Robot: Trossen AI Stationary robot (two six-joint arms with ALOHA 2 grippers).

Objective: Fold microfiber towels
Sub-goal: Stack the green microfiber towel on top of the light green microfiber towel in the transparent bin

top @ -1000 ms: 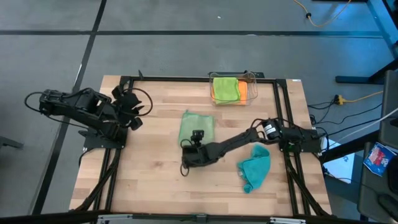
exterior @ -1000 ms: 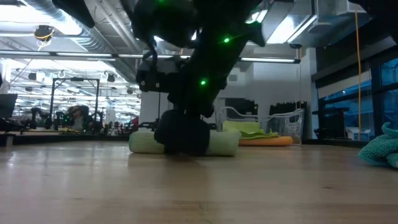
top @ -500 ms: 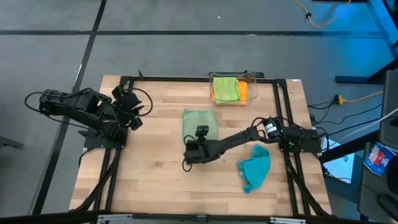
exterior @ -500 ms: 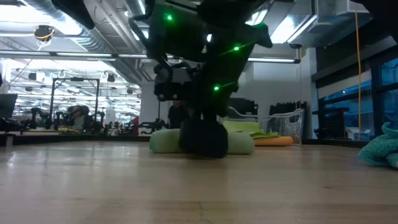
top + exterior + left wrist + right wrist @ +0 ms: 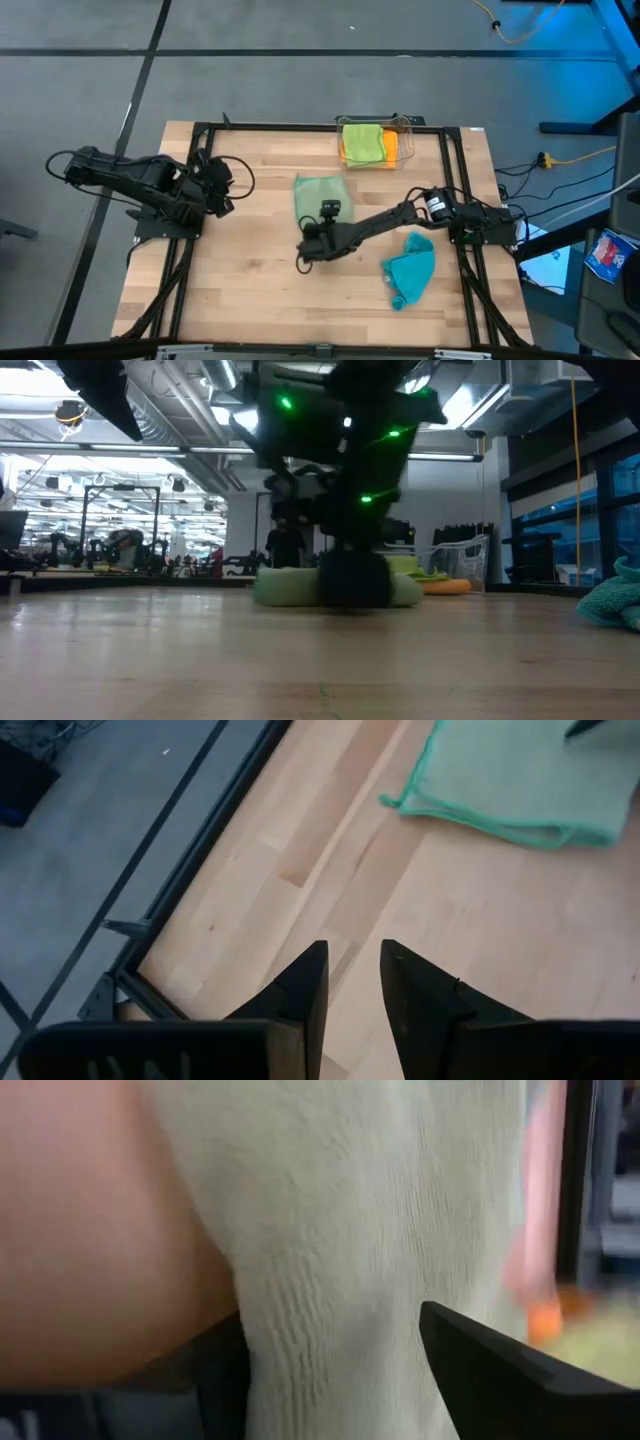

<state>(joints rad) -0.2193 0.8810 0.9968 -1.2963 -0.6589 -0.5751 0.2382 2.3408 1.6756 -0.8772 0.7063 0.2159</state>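
The right end effector [image 5: 322,228] reaches across the middle of the wooden worktop [image 5: 240,280] and sits low on the near edge of the pale sage green towel [image 5: 320,194]. Its fingers [image 5: 500,1360] stand wide apart, with the towel's ribbed pile filling the space between them in the right wrist view; they straddle the cloth without pinching it. From the low view the towel [image 5: 290,586] lies flat on the worktop as a low folded pad. The left end effector [image 5: 352,985] hovers at the worktop's left edge, its fingers narrowly parted and holding nothing. The teal towel [image 5: 410,268] lies crumpled at the right. The lime green towel [image 5: 362,143] rests on the orange towel [image 5: 390,148] inside the clear plastic bin [image 5: 405,124] at the far edge.
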